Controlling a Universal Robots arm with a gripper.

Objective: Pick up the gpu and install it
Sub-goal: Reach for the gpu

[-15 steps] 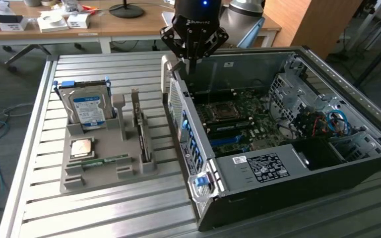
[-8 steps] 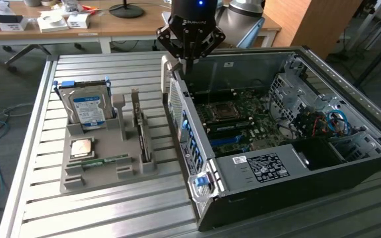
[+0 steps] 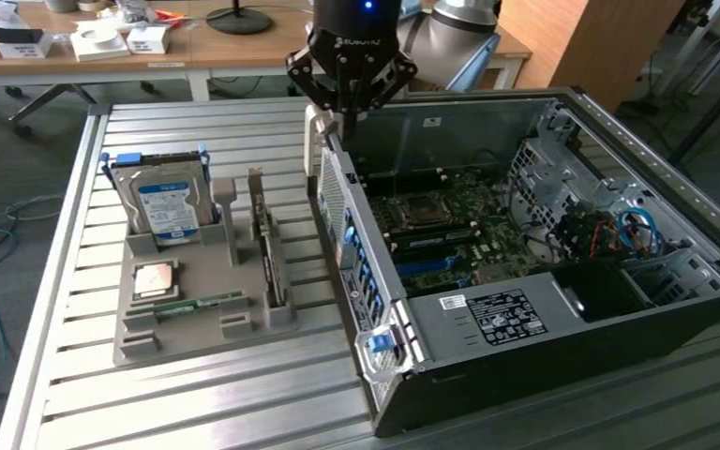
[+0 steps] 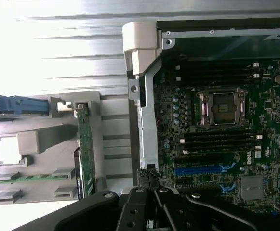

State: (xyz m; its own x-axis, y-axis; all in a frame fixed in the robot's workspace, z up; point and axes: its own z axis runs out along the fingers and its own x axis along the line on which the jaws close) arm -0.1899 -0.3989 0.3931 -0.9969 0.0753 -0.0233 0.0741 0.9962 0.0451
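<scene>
The hand [image 3: 345, 114], pressed together and empty, hangs over the far end of the computer case's [image 3: 367, 281] side wall. Dropping here, it could strike that wall. Shut like this, it would shove the upright gpu [image 3: 263, 239] rather than grasp it.

Parts holder [image 3: 191, 330] on slatted table [image 3: 185, 403].
Hard drive [image 3: 166, 211] stands upright in holder; processor [image 3: 157, 278] and memory stick [image 3: 187, 305] lie flat.

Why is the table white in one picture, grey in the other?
Wrist view: glare washes the slatted table out to near white and pales the grey tray. Exterior view: even light, the table reads grey; the computer case is shaded inside.
</scene>
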